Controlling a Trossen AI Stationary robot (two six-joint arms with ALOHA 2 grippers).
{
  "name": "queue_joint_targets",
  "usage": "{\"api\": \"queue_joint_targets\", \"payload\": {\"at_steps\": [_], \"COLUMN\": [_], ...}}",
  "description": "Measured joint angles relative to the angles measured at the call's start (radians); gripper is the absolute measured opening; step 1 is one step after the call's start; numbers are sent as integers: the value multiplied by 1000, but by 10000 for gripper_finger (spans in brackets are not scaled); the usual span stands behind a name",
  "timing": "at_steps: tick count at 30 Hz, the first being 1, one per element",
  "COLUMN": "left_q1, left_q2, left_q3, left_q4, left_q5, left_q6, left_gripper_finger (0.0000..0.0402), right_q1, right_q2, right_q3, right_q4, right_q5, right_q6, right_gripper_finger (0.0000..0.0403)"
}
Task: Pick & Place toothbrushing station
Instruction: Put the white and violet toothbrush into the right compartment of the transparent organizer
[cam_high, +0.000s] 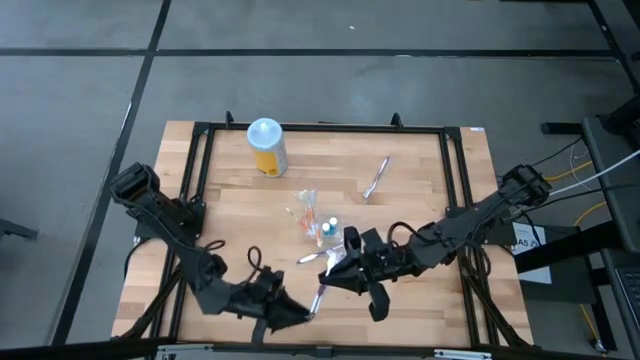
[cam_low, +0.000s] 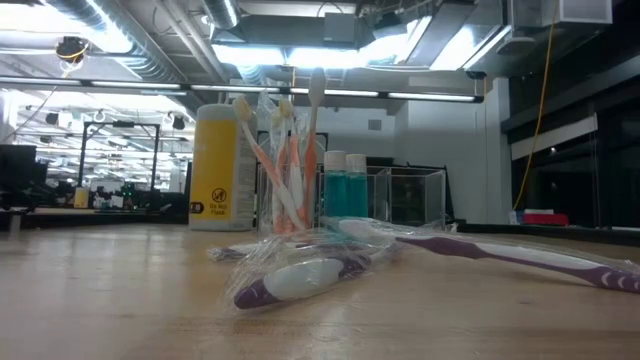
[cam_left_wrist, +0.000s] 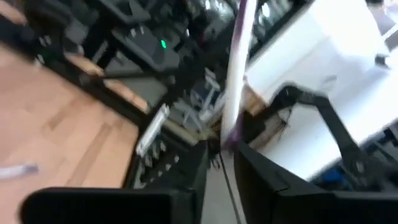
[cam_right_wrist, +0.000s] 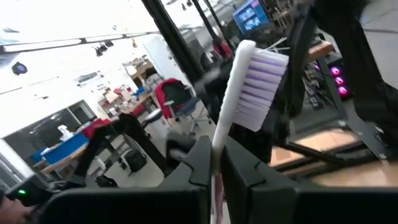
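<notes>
A whitish-and-purple toothbrush is held by my right gripper near the table's near edge. My left gripper is opening at its handle end. My right gripper is shut on it below the head with purple bristles. A transparent holder with orange and whitish toothbrushes stands mid-table. A wrapped purple toothbrush and another purple one lie flat on the wood. Another toothbrush lies toward the far right. My left gripper has its two fingers parted at the purple end of the toothbrush's handle. The brush runs on past the fingertips, away from the wrist. My right gripper pinches the toothbrush's neck between its two fingers, just below the head. The head stands out past the fingertips, bristles to one side.
A yellow canister with a white lid stands at the far middle. Two small teal bottles stand beside the holder. A black frame runs around the wooden table. The two grippers are close together.
</notes>
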Motion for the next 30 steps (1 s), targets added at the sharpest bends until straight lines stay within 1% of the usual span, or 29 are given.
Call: {"api": "queue_joint_targets", "payload": {"at_steps": [2,5,8,11,16,19,21,24,27,30], "left_q1": [-17,-42,-71,-104,-165,-196,-208,-218,-222,-222], "left_q2": [0,0,0,0,0,1,1,1,5,19], "left_q3": [-1,-1,-1,-1,-1,-1,-1,-1,-2,-1], "left_q4": [-34,-77,-102,-171,-431,-559,-619,-672,-699,-700], "left_q5": [2,-26,-28,-27,-18,-36,-73,-157,-236,-251], "left_q6": [-19,-51,-56,-106,-353,-454,-489,-500,-484,-443], "left_gripper_finger": [92,113,124,126,117,107,100,91,82,74], "right_q1": [5,12,22,40,105,122,107,64,32,5], "right_q2": [-1,-1,-16,-50,-139,-159,-161,-161,-182,-255], "right_q3": [15,48,93,130,134,134,110,45,-54,-191], "right_q4": [2,-29,-183,-405,-709,-821,-832,-803,-712,-575], "right_q5": [0,9,51,139,339,407,412,406,409,400], "right_q6": [-17,-53,-76,-80,-42,0,5,6,-2,-8], "right_gripper_finger": [17,17,17,17,17,17,17,17,17,17]}}
